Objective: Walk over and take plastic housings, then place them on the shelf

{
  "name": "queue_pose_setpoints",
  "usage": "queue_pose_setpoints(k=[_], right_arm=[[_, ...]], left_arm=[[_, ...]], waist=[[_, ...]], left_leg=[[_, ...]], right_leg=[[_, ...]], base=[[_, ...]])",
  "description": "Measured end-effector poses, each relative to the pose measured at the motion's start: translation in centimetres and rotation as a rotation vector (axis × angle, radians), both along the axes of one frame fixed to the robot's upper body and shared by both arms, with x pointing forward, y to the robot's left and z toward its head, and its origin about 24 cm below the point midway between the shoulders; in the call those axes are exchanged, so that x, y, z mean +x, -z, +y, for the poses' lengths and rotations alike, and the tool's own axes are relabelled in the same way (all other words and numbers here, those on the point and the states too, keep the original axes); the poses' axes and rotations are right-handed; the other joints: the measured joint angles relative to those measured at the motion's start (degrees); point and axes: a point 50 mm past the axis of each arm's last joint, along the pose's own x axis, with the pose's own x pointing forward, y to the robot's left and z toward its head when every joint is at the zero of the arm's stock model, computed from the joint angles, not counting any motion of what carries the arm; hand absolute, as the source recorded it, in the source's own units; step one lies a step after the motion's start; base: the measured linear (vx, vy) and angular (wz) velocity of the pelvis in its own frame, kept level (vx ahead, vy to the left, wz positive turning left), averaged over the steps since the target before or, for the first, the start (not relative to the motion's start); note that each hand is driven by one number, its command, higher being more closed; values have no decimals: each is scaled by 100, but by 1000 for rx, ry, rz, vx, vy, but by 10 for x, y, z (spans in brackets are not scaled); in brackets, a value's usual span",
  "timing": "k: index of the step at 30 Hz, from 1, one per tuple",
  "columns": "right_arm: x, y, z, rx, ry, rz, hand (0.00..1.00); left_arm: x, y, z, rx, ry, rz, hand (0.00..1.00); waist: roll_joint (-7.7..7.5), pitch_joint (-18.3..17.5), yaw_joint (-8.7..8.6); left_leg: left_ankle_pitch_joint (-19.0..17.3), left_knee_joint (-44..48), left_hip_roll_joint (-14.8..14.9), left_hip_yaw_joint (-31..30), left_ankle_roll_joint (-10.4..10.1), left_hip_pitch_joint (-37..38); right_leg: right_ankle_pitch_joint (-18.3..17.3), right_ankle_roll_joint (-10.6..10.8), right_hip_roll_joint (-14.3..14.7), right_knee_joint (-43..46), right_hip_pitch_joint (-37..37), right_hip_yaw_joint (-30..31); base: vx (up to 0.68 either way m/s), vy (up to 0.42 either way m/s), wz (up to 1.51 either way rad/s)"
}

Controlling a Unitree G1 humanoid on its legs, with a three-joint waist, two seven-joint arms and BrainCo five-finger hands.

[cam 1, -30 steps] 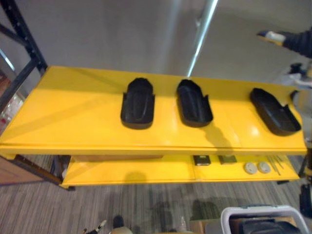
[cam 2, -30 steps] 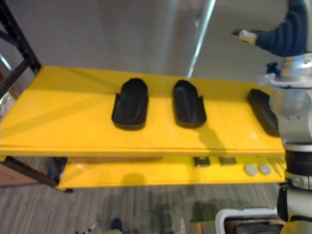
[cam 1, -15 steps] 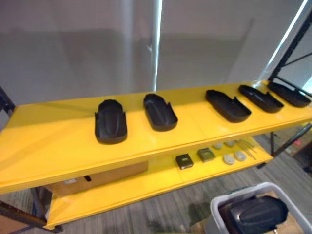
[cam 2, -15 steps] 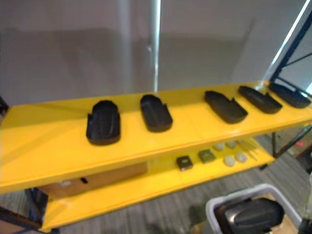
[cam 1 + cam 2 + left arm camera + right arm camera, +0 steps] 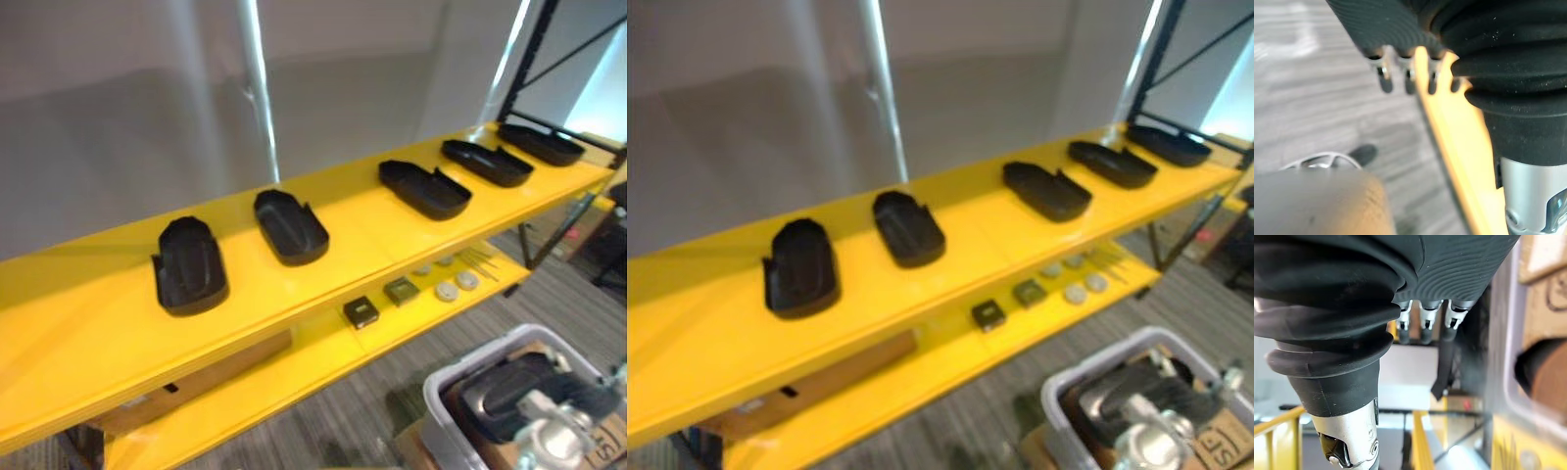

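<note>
Leftward, open shelf (image 5: 69, 333) past end housing (image 5: 189, 264).

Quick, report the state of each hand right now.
Left hand: open, relaxed, holding nothing.
Right hand: open, relaxed, holding nothing.

The left hand (image 5: 1396, 29) carried a black ribbed cover over its back, with silver fingers (image 5: 1409, 73) ending in dark tips. The right hand (image 5: 1454, 269) was built alike. Behind it sat a bulging black wrist bellows (image 5: 1327, 308) and a silver-grey forearm collar (image 5: 1347, 431) with a small screw (image 5: 1373, 449).
</note>
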Motion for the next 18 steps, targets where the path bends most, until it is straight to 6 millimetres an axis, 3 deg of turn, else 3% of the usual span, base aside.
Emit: queue_pose_setpoints(k=[2,3,4,8,9,13,15,18], right_arm=[[6,-1,12,-3,-51,-15,0],[11,-3,16,-6,-75,-30,0],[22,-10,23,-31,-145,-68,0],[34,-16,33,-71,-254,-88,0],[34,-17,33,-76,-268,-95,0],[41,-24,33,-98,-297,-125,0],[50,-29,40,-110,-335,-148,0],[51,-27,48,-100,-364,-145,0]], left_arm=[[1,-1,3,8,36,4,0],[2,-1,5,14,34,-4,0],[0,-1,3,8,21,-4,0],[1,-1,-1,-13,-20,-27,0],[3,-1,-1,-6,-16,-43,0],[14,-4,-1,22,14,-103,0],[21,-7,0,19,0,-149,0],[38,-12,-5,8,46,-218,0]], waist=[[-89,55,-34],[-136,126,13],[-36,214,81],[174,368,102],[140,400,98],[218,441,92],[164,542,111],[225,672,160]], left_leg=[[-223,377,24,31,-33,-15],[-493,917,139,-352,51,-132],[-1104,1957,386,-1240,230,-500],[-1781,3160,388,-2491,469,-934],[-1921,3171,328,-2573,480,-950],[-2309,2869,199,-2587,216,-995],[-2319,2771,-6,-2747,219,-1036],[-2410,3056,-123,-2977,295,-1166]], right_leg=[[28,-10,31,5,-119,409],[57,-17,76,9,-172,639],[125,-12,270,55,-352,1117],[187,13,550,245,-633,1837],[211,38,552,238,-737,1972],[393,329,432,245,-1022,1945],[401,333,240,288,-1022,1882],[354,257,157,601,-1030,1706]], base=[[59,16,-85],[35,-14,-152],[39,1,-167],[-25,129,-120],[-75,260,-88],[-77,210,-13],[-86,121,28],[-74,75,39]])
